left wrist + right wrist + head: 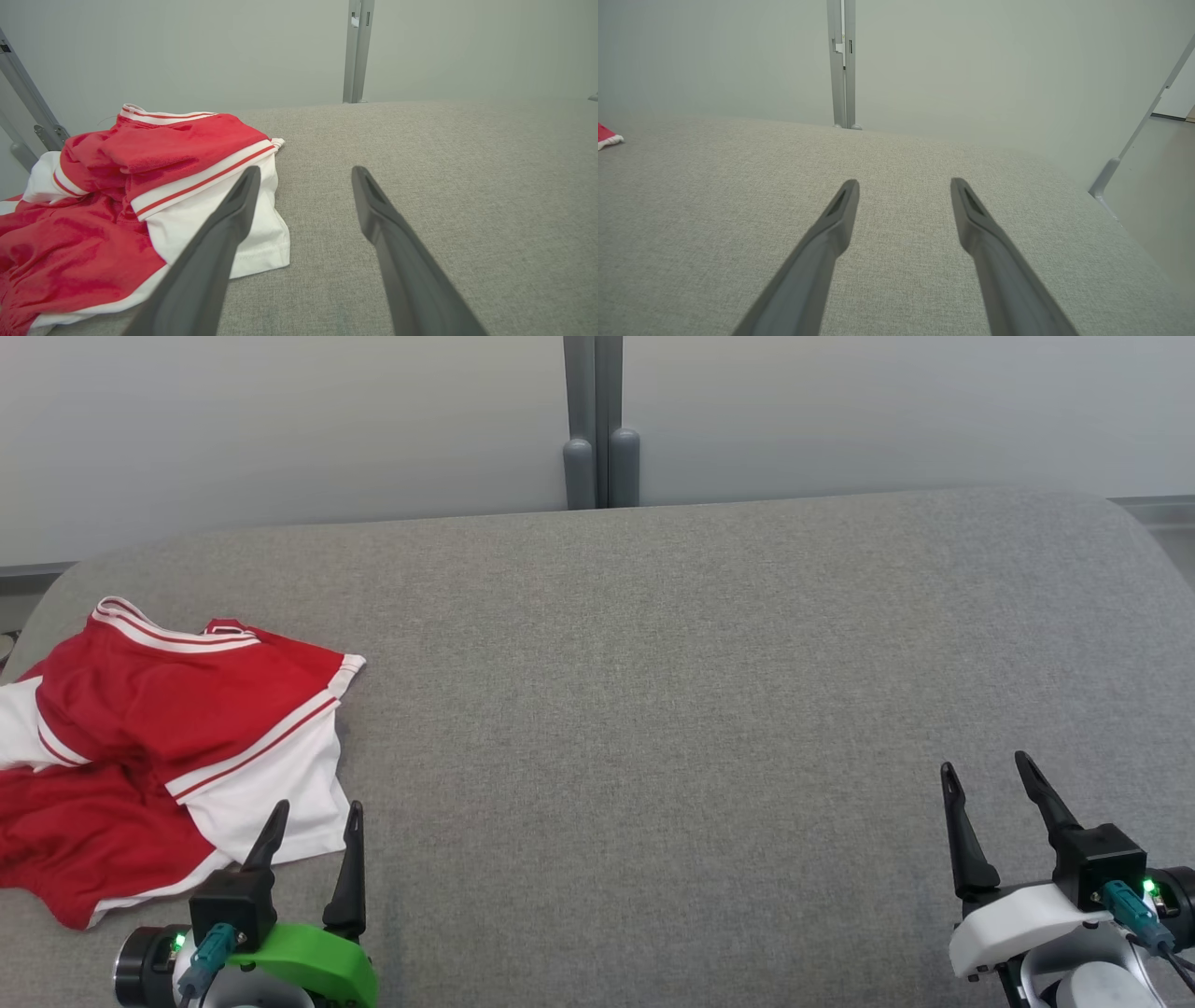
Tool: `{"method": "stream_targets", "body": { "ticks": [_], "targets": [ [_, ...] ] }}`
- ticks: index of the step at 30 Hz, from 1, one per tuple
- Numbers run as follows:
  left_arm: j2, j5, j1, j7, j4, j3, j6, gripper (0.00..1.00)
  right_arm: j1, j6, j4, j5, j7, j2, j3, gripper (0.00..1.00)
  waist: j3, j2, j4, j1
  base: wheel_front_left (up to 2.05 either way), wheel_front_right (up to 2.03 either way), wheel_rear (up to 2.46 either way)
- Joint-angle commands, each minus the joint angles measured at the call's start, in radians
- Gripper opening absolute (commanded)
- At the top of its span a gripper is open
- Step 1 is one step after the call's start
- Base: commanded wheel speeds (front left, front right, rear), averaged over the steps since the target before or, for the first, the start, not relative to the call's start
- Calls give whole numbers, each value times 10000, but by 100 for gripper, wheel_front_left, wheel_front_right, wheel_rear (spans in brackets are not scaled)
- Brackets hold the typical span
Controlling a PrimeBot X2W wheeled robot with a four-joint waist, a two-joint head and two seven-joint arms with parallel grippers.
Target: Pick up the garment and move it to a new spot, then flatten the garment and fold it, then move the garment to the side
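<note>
Head view: crumpled red-and-white garment [159,747] on woven grey cushion [653,709]; left claw [318,807], right claw [986,763] gape empty.

Head cam: high, facing forward and down over the grey cushion [653,709], wall [280,429] at top. Left wrist cam: low, close to the cushion, looking along my left gripper [304,171] toward the wall; shares the garment [140,186] with head. Right wrist cam: same low angle along my right gripper [903,182]; all three share the grey post [840,70].
</note>
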Motion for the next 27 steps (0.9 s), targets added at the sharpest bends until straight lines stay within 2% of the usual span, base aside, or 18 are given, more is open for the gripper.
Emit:
{"method": "stream_targets", "body": {
  "ticks": [1,12,16,20,27],
  "targets": [
    [14,42,-90,-32,16,39,-53,100,54,1,17,-25,-41,-2,-26,100,3,0,1,0,0,0,0],
    [-84,56,-79,-32,82,106,-62,100,110,-1,55,84,-41,49,-45,100,-30,0,45,0,0,0,0],
    [-122,69,-206,-32,124,40,-94,100,124,-1,14,136,-41,-25,5,100,-39,0,249,0,0,0,0],
    [-178,21,-289,-32,108,31,-111,100,227,1,-25,197,-40,-52,99,100,-96,0,836,0,0,0,0],
    [-173,44,-147,-31,124,5,-111,100,222,-1,58,290,-40,-29,362,100,-276,0,2602,0,0,0,0]
  ]
}}
